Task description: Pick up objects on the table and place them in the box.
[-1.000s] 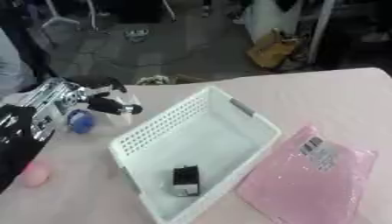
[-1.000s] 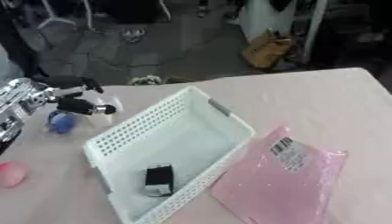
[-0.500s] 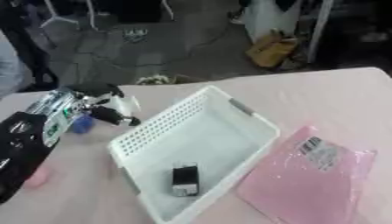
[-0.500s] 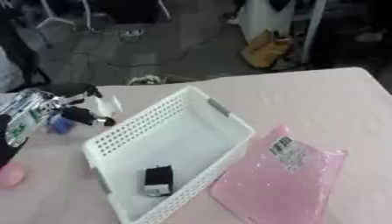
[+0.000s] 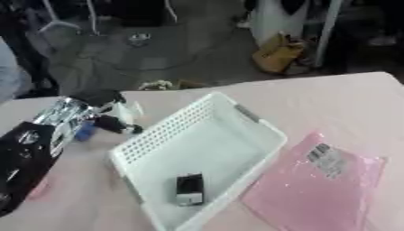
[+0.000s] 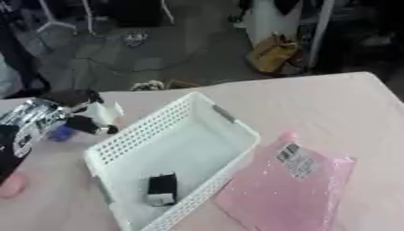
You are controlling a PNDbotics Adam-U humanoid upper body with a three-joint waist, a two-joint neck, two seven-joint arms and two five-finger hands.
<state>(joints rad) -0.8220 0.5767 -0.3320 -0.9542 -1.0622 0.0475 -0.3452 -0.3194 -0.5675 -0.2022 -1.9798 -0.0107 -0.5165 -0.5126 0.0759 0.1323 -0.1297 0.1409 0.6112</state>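
A white perforated basket (image 5: 170, 128) lies askew in the middle of the pink table, with a small black object (image 5: 189, 189) on its floor. My left hand (image 5: 59, 122) comes in from the left, just outside the basket's left wall. Its thumb and fingers are open, with a small white thing (image 5: 125, 110) at their tips near the rim. A small blue object (image 5: 84, 132) lies on the table right beside the hand, partly hidden by it. A flat pink bag (image 5: 315, 185) with a white label lies to the right of the basket. My right hand is out of sight.
A pink rounded thing (image 6: 11, 185) sits at the table's left edge near my forearm. The table's far edge runs just behind the hand and basket. Beyond it is floor with cables and a brown bag (image 5: 276, 56).
My left hand has shifted a little to the right, closer to the basket's left wall, with the white thing at its fingertips. The basket, bag and blue object have stayed put.
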